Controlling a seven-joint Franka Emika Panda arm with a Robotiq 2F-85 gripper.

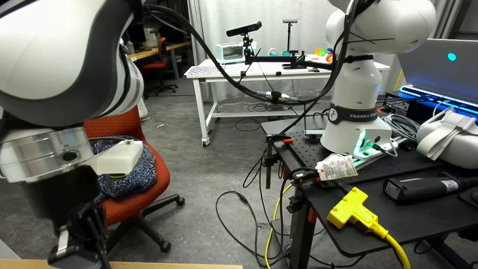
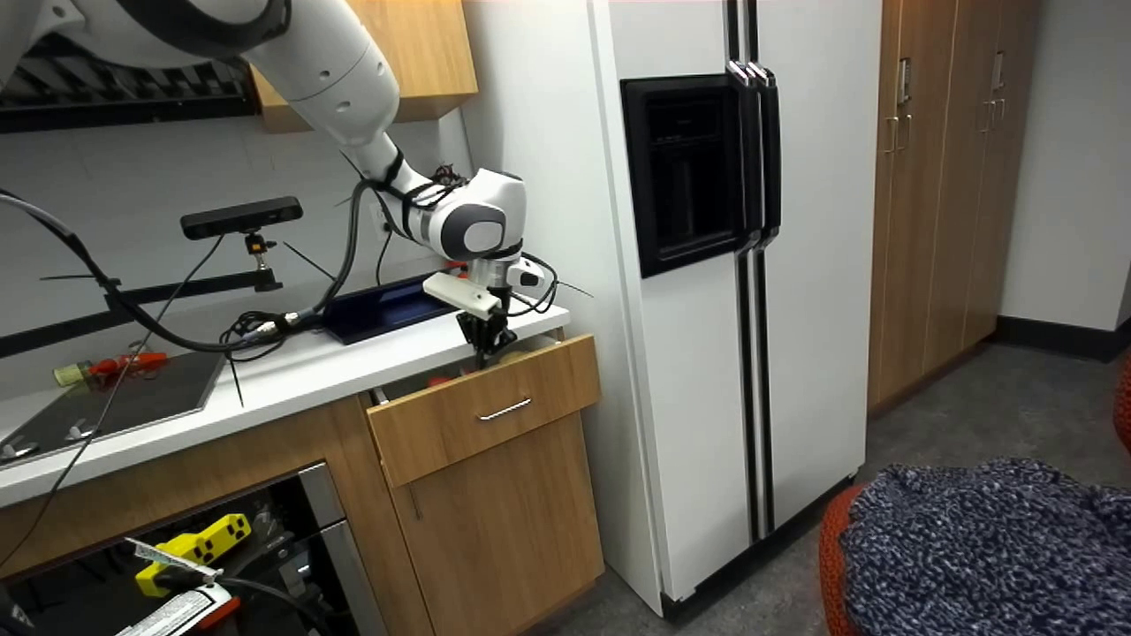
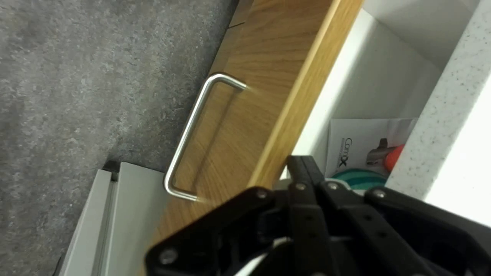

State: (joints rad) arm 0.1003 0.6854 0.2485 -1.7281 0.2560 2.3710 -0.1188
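Wood-fronted drawer (image 2: 490,397), partly open beneath the white countertop (image 2: 389,355) and just beside the refrigerator (image 2: 694,397): my claw (image 3: 305,158) is closed, fingers together, tips by the inner side of its front's top edge; whether they touch, I cannot tell. Inside lie a printed white sheet (image 3: 356,134) and a red object (image 3: 393,158).

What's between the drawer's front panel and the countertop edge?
Wrist view shows the white drawer interior, a printed packet, a red item, a striped teal item and the tip of the shut claw.
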